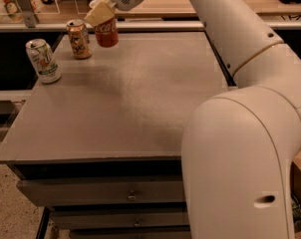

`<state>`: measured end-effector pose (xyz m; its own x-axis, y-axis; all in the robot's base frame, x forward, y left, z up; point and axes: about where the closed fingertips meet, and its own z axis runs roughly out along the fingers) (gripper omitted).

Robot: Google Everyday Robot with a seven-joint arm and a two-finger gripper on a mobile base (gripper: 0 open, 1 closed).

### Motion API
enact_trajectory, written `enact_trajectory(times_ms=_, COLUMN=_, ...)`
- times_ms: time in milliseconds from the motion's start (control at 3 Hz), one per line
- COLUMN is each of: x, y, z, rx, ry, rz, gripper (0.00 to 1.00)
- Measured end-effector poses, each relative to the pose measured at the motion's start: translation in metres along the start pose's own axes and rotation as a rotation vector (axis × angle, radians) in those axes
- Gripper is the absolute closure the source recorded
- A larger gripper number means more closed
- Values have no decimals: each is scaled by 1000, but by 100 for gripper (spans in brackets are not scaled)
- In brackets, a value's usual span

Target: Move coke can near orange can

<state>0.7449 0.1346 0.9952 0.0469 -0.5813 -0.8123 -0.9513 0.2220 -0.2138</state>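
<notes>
**Set the coke can down upright, clear of its neighbour**

The gripper [101, 16] is over the far-left part of the table [140, 98], clamped on the top of the coke can [107, 33]. The can sits just under the fingertips at 5 o'clock. The orange can [79, 40] stands just beside it at 9 o'clock, not touching. I cannot tell whether the red can's base meets the surface. The best approach is to lower it straight down, then release without drifting toward 9 o'clock. 1 white can [43, 59] stands farther off at 8 o'clock.

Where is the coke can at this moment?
In the camera view, the coke can is at the far left of the table, held in the tool, just right of the orange can.
</notes>
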Motion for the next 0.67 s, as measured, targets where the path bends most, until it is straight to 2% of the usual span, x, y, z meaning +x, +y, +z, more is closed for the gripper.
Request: enact_trajectory(times_ms=667, x=8, y=4, z=10, rx=-10, ry=15, rz=10, gripper=100)
